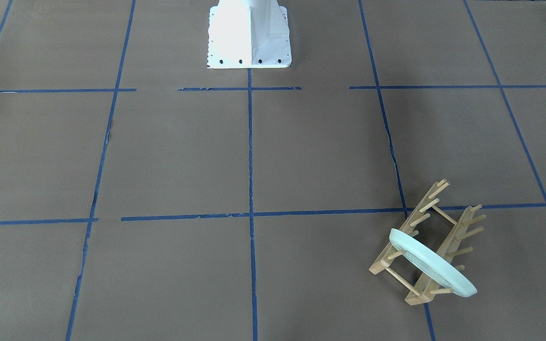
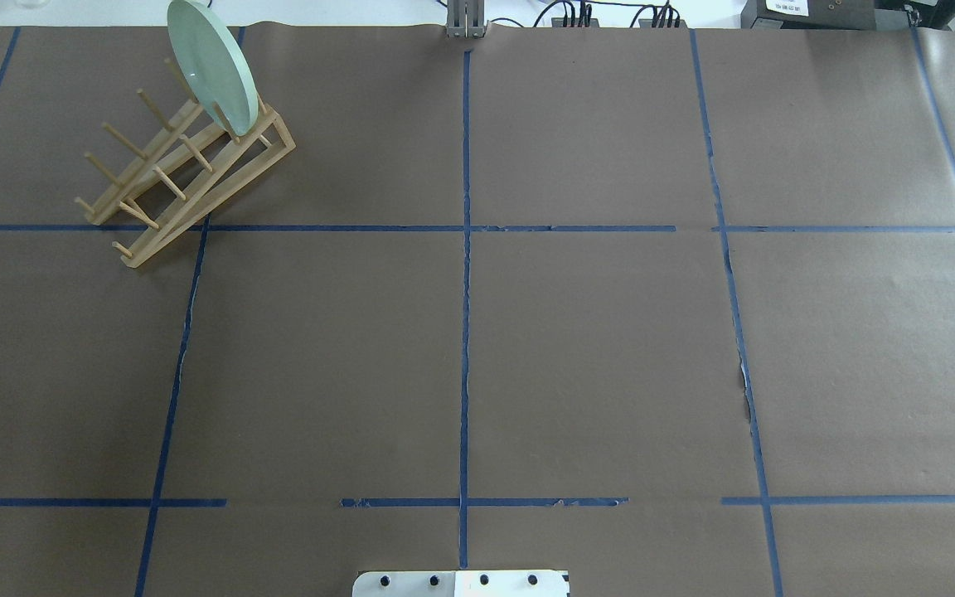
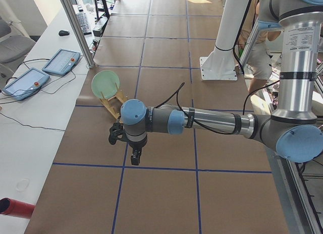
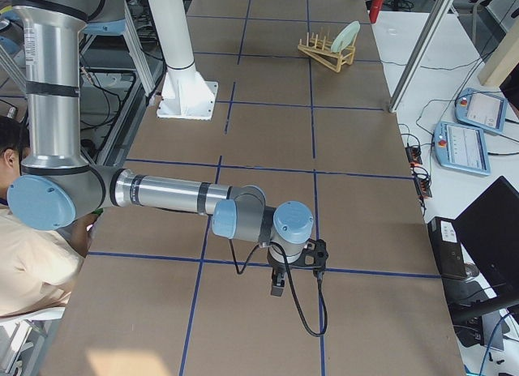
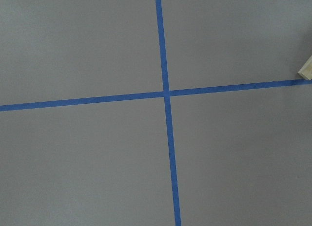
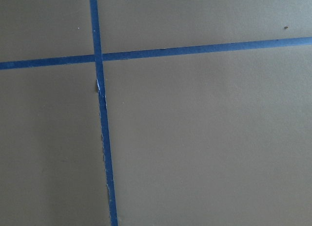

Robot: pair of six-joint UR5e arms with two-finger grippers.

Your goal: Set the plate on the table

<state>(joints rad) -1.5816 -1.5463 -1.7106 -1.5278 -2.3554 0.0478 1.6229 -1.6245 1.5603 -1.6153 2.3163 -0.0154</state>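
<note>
The pale mint-green plate (image 1: 432,263) stands on edge in the end slot of a wooden peg rack (image 1: 398,239), at the table's far left corner in the overhead view, plate (image 2: 212,62), rack (image 2: 210,205). It also shows in the side views (image 3: 105,83) (image 4: 346,36). The brown-paper table (image 2: 593,348) has blue tape lines. My left gripper (image 3: 135,158) hangs above the table, well short of the rack; it is open. My right gripper (image 4: 277,285) hangs far from the rack; it is open. The right wrist view shows only paper and tape.
The white robot base (image 1: 249,38) stands at the table's near middle edge. A rack corner (image 5: 306,69) shows at the left wrist view's right edge. Teach pendants (image 3: 60,61) and a metal post (image 3: 75,27) stand beside the table. A person (image 4: 32,271) sits by the robot.
</note>
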